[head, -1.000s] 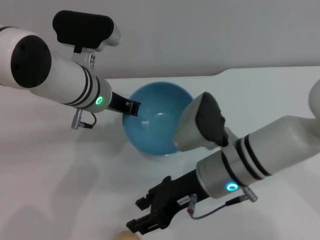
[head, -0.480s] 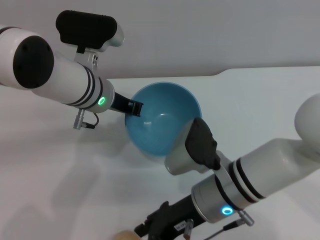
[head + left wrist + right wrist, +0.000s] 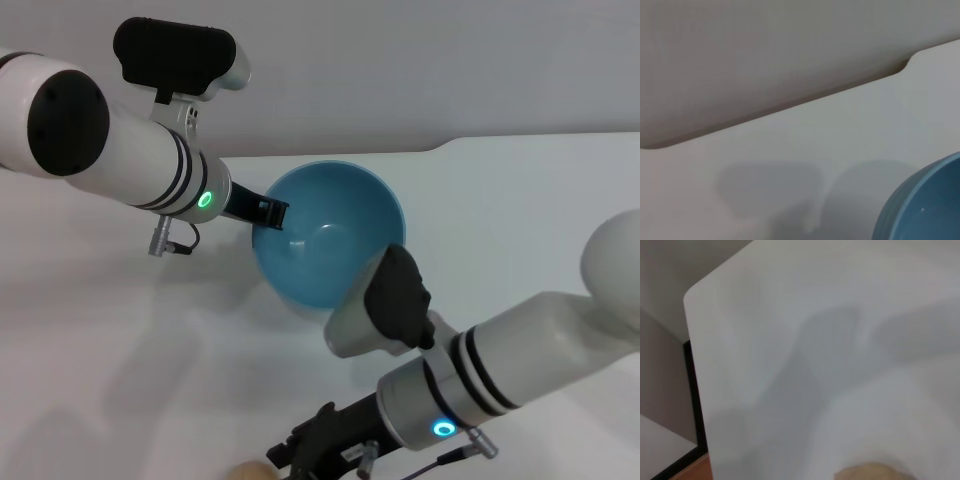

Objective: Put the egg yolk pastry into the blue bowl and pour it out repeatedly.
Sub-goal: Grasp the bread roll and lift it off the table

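Note:
The blue bowl (image 3: 330, 235) stands upright near the middle of the white table, its glossy inside empty. My left gripper (image 3: 268, 212) is shut on its left rim. A piece of the bowl (image 3: 927, 202) also shows in the left wrist view. The egg yolk pastry (image 3: 248, 470), a tan ball, lies on the table at the picture's lower edge, half cut off. My right gripper (image 3: 308, 452) is low over the table just right of the pastry, mostly out of the picture. The right wrist view shows the pastry (image 3: 872, 472) close below it.
The white table (image 3: 520, 200) reaches to a grey wall at the back, with a step in its far edge at the right. The right wrist view shows the table's corner (image 3: 690, 295) and the floor beyond it. The right forearm (image 3: 500, 370) crosses in front of the bowl.
My right arm has moved down and toward the front edge, bringing its gripper beside the pastry and partly out of view. The left gripper and the bowl have shifted slightly right.

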Robot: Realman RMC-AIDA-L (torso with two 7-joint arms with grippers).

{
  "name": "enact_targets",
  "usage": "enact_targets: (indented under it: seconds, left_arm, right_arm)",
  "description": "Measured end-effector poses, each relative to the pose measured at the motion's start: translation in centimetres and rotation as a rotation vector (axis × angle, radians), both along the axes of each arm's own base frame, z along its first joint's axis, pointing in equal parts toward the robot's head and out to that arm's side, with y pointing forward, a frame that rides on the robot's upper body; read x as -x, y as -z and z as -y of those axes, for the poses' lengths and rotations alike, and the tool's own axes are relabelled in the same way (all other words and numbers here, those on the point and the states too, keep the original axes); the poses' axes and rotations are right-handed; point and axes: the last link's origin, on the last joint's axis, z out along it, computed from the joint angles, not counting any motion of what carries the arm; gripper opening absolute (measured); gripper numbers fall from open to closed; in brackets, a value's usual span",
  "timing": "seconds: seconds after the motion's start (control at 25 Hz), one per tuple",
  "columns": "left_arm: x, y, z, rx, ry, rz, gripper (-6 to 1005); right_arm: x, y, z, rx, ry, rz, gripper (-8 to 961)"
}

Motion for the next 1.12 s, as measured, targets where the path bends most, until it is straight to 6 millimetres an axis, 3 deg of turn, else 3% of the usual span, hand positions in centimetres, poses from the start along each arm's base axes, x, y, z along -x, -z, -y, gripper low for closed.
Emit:
enact_targets:
  seconds: [0.64,1.12]
  left_arm:
    - [-0.49,-0.03,-0.27,-0.008,0.016,0.006,0]
    - [-0.48,-0.03,-0.27,-0.009,0.016,0.007,0]
  right_arm:
    - [-0.45,1.03,0.62,-0.002,0.021,0.010,523]
    - [-0.55,1.01,0.70,-0.012,-0.007,0.001,355]
